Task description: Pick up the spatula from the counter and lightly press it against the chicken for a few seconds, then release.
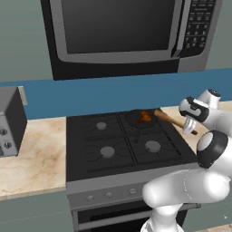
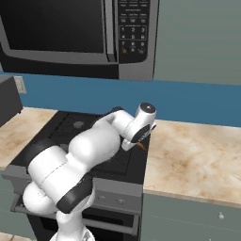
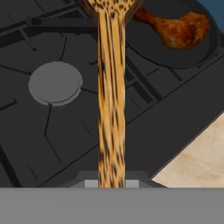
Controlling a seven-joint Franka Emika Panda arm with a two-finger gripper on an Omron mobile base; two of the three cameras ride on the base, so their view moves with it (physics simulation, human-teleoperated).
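The end effector (image 3: 111, 183) was clamped on the spatula (image 3: 111, 100) above the stove (image 3: 52, 131). The spatula's head sat at the pan (image 3: 175, 59) edge, just beside the chicken (image 3: 177, 28).

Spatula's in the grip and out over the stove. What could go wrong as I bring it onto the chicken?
1. In the hand view the spatula blade sits to one side of the chicken, so a straight press may hit the pan instead.
2. The gripper holds the handle near its end; that long lever could twist in the grip under load.
3. The chicken lies loose and may roll if pushed off-centre.
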